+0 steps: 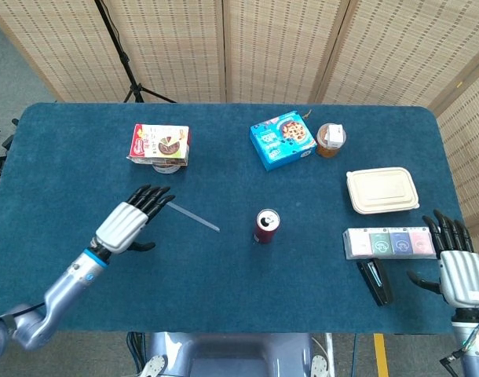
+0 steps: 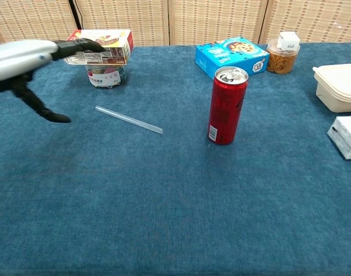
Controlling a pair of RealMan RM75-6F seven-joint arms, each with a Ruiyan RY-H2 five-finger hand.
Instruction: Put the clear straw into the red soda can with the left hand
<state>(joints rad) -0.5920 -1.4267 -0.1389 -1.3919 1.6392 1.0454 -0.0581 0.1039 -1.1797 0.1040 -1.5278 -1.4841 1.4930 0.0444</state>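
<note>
Left hand fingers spread empty beside clear straw, red soda can label unreadable

The bench is covered in matt blue cloth with a slightly fuzzy nap. The red soda can looks like glossy metal with a bare silvery top, and the clear straw like smooth translucent plastic. The left hand has a smooth silver shell and matt black fingers; woven cane-like screens stand behind.
</note>
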